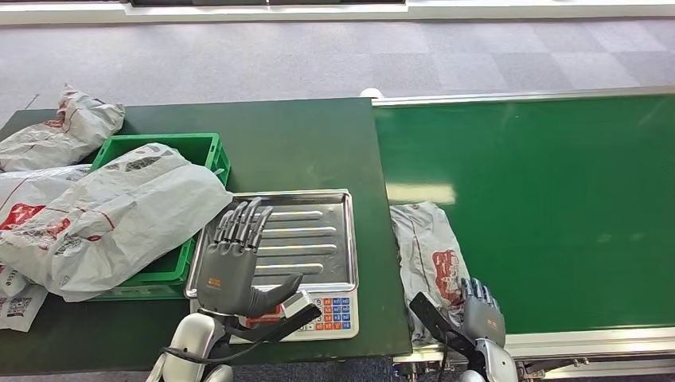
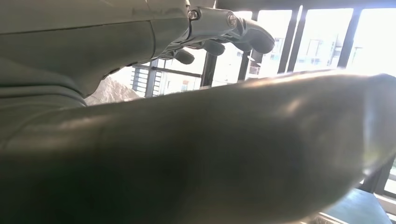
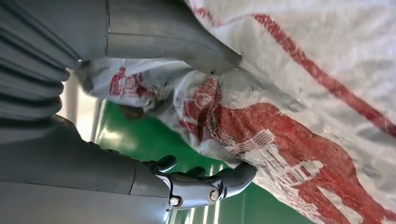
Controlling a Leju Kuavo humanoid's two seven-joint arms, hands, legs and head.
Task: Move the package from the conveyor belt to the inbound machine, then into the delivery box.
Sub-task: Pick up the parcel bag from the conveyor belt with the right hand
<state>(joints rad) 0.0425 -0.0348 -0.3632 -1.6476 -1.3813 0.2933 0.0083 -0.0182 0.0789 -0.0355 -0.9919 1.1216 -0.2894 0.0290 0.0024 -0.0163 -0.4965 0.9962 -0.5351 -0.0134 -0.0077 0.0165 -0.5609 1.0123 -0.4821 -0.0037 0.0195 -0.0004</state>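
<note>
A dark counter (image 1: 302, 143) meets the green belt (image 1: 541, 207). The right hand (image 1: 481, 312) clasps the package (image 1: 426, 255) for lifting; the left hand (image 1: 235, 263) waits spread above the scale (image 1: 330, 239).

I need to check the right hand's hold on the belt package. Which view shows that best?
The right wrist view: the package is close up, with the right hand's fingers touching its edge. The head view shows the whole package lying on the conveyor belt, the hand at its near end. The left wrist view gives nothing of it.

Left hand (image 2: 196, 116) close up, grey thumb across frame, dark fingers (image 2: 243, 35) above, possibly windows behind
</note>
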